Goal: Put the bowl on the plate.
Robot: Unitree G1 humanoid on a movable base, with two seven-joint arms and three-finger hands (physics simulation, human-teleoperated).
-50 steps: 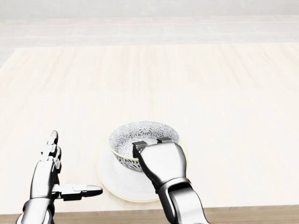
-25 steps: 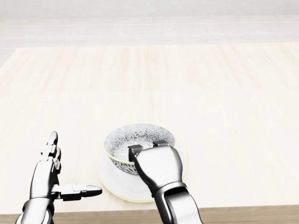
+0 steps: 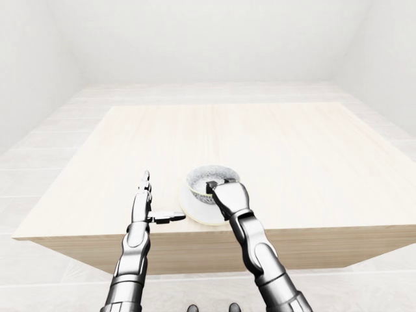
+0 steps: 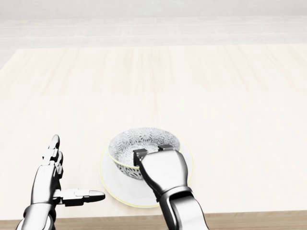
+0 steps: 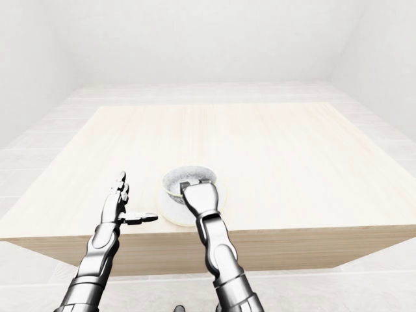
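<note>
A patterned grey-and-white bowl (image 4: 139, 142) sits over a white plate with a yellow rim (image 4: 115, 186), near the bottom edge of the table in the head view. My right hand (image 4: 152, 154) comes up from the bottom and is shut on the bowl's near rim, two fingertips (image 4: 139, 154) hooked inside it; its thumb is hidden under the palm. The hand covers the plate's right part. Whether the bowl's base touches the plate is hidden. My left hand (image 4: 67, 173) hovers open to the left of the plate, fingers up and thumb pointing toward it.
The pale wooden table (image 4: 192, 86) stretches wide toward the top of the head view. Its near edge (image 4: 240, 214) runs just below the plate. Light tiled floor (image 3: 39, 156) surrounds the table.
My right hand has carried the bowl down and slightly left, closer over the plate, then settled. The left hand has not moved.
</note>
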